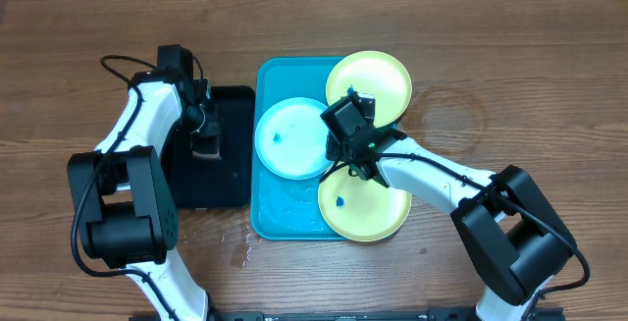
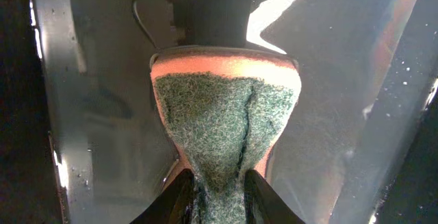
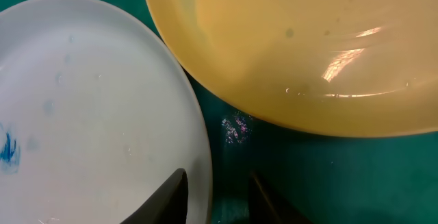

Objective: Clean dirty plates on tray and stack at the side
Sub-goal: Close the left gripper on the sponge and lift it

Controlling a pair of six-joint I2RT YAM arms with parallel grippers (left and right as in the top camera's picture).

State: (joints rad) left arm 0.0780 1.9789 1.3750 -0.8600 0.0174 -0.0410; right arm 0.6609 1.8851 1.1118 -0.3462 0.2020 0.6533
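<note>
Above the counter [image 1: 510, 66], the overhead view showed the tray [image 1: 280, 213] with the cyan plate [image 1: 292, 137] on its nine o'clock side. The upper yellow-green plate [image 1: 368, 83] lay at one o'clock and the lower yellow-green plate [image 1: 365, 205] at five o'clock, both reaching past the tray's rim. All three carried blue specks. The right gripper [image 1: 339, 134] hung among them, and the left gripper [image 1: 204, 133] was over the black tray [image 1: 221, 179], at nine o'clock of the tray. A careless sweep of the right arm would probably push an overhanging plate off onto the counter. No writing was legible.

In the left wrist view, the left gripper [image 2: 220, 183] pinched a sponge [image 2: 226, 114] by its narrow six o'clock end, green scouring face toward the camera. Held so near its edge, it would likely twist or slip out under scrubbing pressure. No label showed.

In the right wrist view, the right gripper [image 3: 215, 196] straddled the cyan plate's [image 3: 102, 114] three o'clock rim. Its fingers stood parted, and whether they clamped the rim I could not tell. The upper yellow-green plate [image 3: 308, 46] lay just beside, at twelve o'clock. A thin, possibly wet rim could slide free, and a lifted cyan plate might knock its neighbour. No brand was visible.
</note>
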